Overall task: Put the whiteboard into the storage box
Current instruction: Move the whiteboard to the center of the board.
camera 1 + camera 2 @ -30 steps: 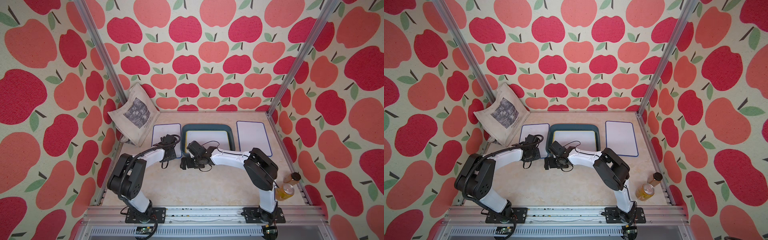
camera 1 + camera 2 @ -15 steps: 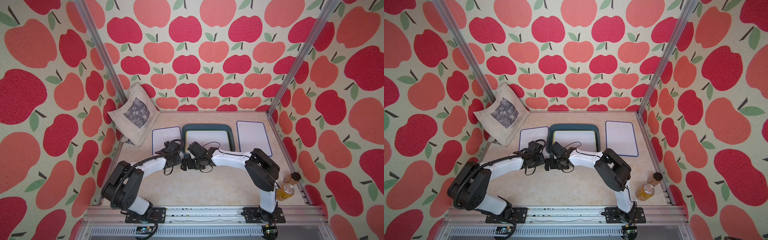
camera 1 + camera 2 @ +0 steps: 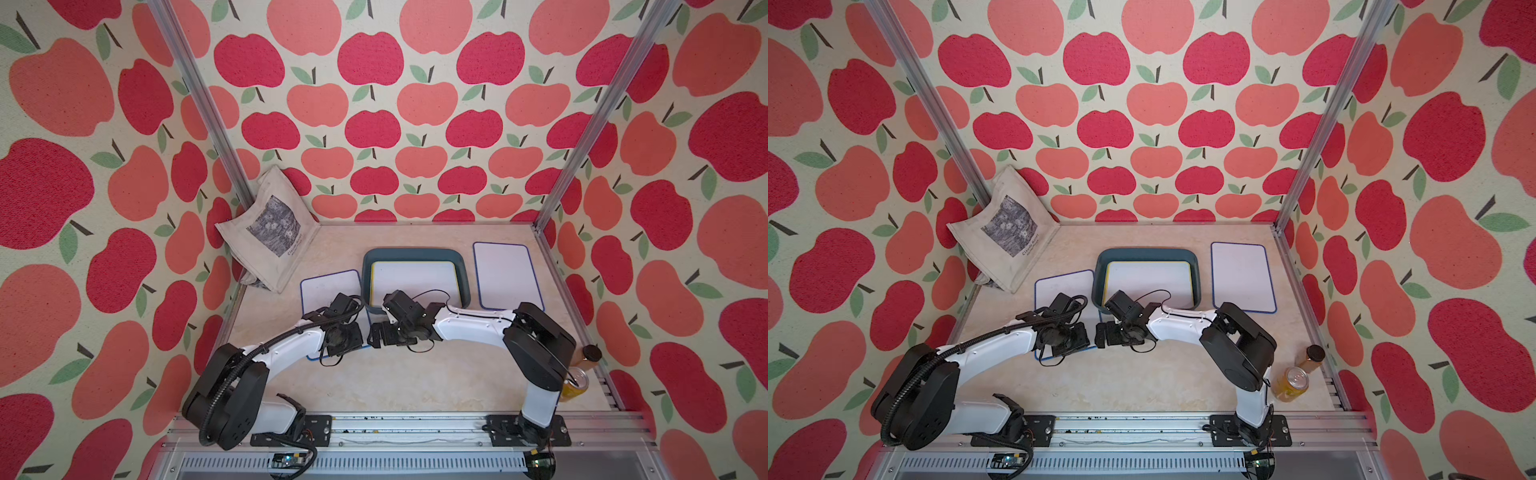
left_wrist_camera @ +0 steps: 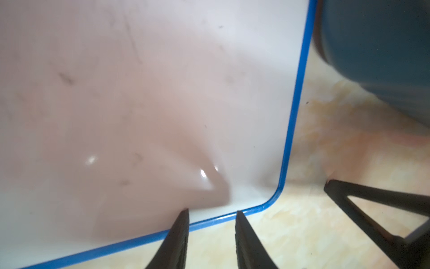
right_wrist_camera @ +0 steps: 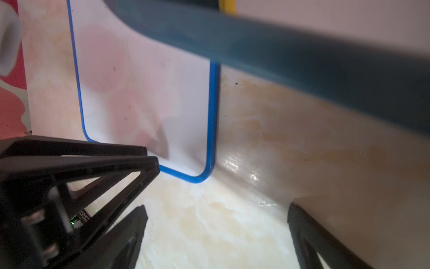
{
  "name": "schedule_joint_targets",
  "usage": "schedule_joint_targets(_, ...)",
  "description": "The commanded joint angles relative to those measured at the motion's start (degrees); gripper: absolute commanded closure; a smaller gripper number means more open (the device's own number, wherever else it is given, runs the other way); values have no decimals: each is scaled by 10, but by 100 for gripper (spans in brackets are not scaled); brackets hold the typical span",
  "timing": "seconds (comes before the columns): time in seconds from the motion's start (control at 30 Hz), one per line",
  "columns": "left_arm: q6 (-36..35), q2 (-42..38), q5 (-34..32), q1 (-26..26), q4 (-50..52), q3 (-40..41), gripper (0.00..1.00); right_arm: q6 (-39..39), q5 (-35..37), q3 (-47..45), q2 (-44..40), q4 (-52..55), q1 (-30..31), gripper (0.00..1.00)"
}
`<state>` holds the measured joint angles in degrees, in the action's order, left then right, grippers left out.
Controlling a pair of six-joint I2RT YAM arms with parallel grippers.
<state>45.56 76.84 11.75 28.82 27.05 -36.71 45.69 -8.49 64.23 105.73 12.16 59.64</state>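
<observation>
Left gripper (image 4: 210, 210) narrowly parted, clamping nothing, its fingers (image 4: 179, 235) straddling the near edge of the blue-rimmed whiteboard (image 4: 139, 93); right gripper (image 5: 216, 208) spread wide, empty, low over the counter (image 5: 209, 233) before the box (image 3: 415, 252); that whiteboard lies flat just left of the box; a yellow-rimmed board (image 3: 413, 282) lies inside the box.
</observation>
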Motion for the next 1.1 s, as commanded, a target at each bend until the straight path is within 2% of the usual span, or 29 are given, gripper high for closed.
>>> schedule_joint_targets(0.0, -10, -29, 55, -32, 105, 7, 63, -14, -2, -27, -7, 34, 4, 1)
schedule_joint_targets(0.2, -114, -73, -5, -179, 185, -94, 63, -41, -28, -39, -13, 41, 8, 1)
schedule_joint_targets(0.3, -143, -49, -11, -243, 166, -145, 63, -60, -39, -42, -21, 34, 22, 1)
schedule_joint_targets(0.4, -160, 18, -27, -277, 142, -203, 64, -76, -53, -40, -22, 26, 38, 1)
schedule_joint_targets(0.57, -169, 151, -57, -286, 102, -296, 65, -90, -79, -27, -12, 7, 58, 1)
schedule_joint_targets(0.8, -170, 282, -90, -282, 67, -395, 66, -98, -89, 24, 24, 29, 69, 1)
schedule_joint_targets(1.07, -190, 355, -113, -280, 39, -454, 66, -109, -111, 76, 76, 43, 71, 1)
